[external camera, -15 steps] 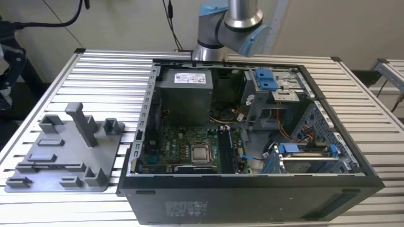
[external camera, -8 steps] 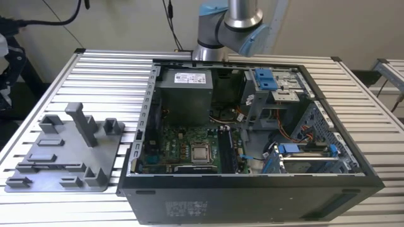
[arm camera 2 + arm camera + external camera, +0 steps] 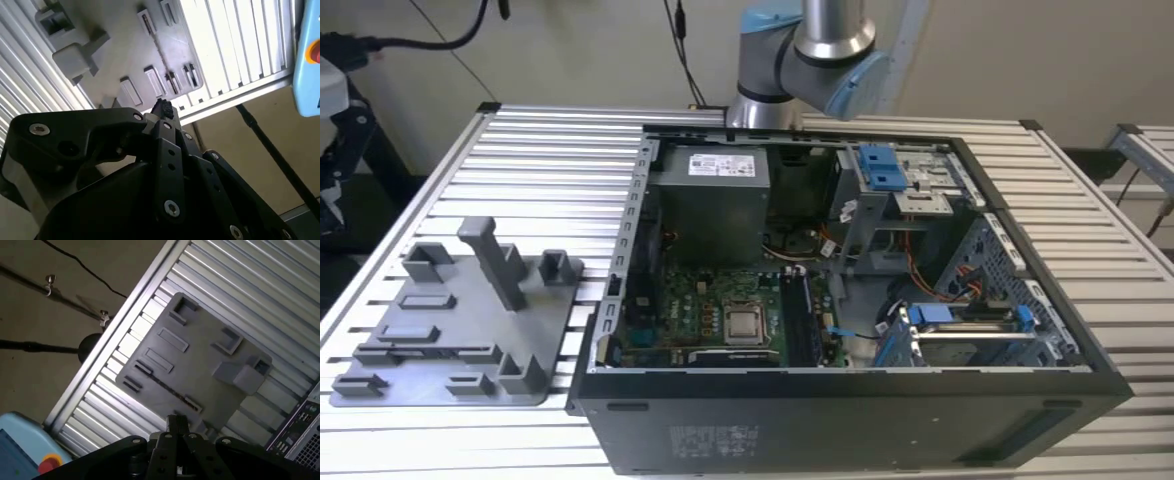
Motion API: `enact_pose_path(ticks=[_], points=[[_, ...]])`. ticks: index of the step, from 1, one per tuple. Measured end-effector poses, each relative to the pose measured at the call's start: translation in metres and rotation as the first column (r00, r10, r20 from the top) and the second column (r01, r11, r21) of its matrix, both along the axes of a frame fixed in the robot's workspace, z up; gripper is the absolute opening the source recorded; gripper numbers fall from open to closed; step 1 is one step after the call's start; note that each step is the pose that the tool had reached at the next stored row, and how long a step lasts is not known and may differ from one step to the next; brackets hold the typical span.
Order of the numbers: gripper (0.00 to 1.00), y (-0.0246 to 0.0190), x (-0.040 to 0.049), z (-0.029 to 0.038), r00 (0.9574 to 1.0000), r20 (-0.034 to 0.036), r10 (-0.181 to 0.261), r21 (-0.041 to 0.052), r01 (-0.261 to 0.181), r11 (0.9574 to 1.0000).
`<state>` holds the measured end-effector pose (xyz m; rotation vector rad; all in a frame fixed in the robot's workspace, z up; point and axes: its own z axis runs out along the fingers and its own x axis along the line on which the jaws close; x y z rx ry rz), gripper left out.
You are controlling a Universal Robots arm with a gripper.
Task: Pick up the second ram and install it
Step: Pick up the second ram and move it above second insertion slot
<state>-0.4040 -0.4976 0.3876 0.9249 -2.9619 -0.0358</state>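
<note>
The second ram (image 3: pixel 434 351) shows in the exterior view as a thin dark strip stood on its long edge in a slot of the grey fixture plate (image 3: pixel 547 325), probably so that its upper edge is offered to a pinch from above. The open computer case (image 3: pixel 854 420) lies beside the plate on the slatted table (image 3: pixel 547 160) with the green motherboard (image 3: pixel 707 310) facing up, which I take to suit a straight downward press; the arm (image 3: pixel 803 50) rises behind the case.

In the first wrist view the gripper (image 3: pixel 176 424) hangs with its jaws together and nothing between them; the second ram (image 3: pixel 159 382) lies just ahead of the tips and below them, untouched.

In the second wrist view the gripper (image 3: pixel 162 107) likewise reads as closed and empty; the second ram (image 3: pixel 159 52) runs away from the tips along the plate.
</note>
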Motion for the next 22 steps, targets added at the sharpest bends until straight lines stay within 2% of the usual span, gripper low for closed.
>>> enact_pose_path(ticks=[6,9,11,16,19,22], points=[[0.11,0.0000,0.0000,0.0000,0.9982,0.0000,0.059,-0.0016,-0.059,0.9982],[0.11,0.0000,0.0000,0.0000,0.9956,0.0000,0.094,-0.0017,-0.094,0.9956],[0.11,0.0000,0.0000,-0.0001,0.9923,0.0001,0.124,-0.0017,-0.124,0.9923],[0.11,0.0001,0.0000,-0.0001,0.9775,0.0000,0.211,-0.0021,-0.211,0.9775],[0.11,0.0001,0.0000,-0.0001,0.9661,-0.0010,0.258,-0.0054,-0.258,0.9660],[0.11,0.0001,-0.0001,-0.0001,0.9529,-0.0025,0.303,-0.0107,-0.303,0.9528]])
